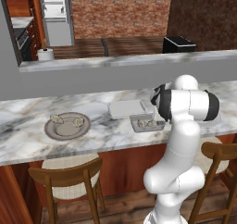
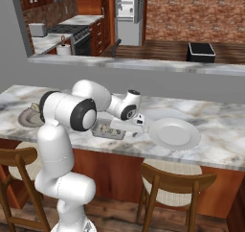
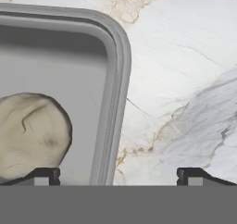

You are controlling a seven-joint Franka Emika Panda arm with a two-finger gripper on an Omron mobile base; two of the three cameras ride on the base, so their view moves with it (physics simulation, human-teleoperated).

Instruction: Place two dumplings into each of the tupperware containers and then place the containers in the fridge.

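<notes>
A dumpling (image 3: 31, 135) lies in the tray (image 3: 113, 79) just under the claw (image 3: 118, 176), whose fingers, spread wide, straddle the rim, probably to lift it

My open fingers (image 3: 118, 176) straddle the container's rim (image 3: 115, 102); bare marble counter (image 3: 185, 79) lies free beside it (a dumpling (image 3: 32, 135) crowds inside).

The arm (image 1: 180, 144) is glossy white all over, built of fat rounded segments that swell like bulbs at each bend. Black bands ring the joints, the widest at the big shoulder drum. Its wrist ends in a small white block with short dark finger tips (image 3: 44, 176).
</notes>
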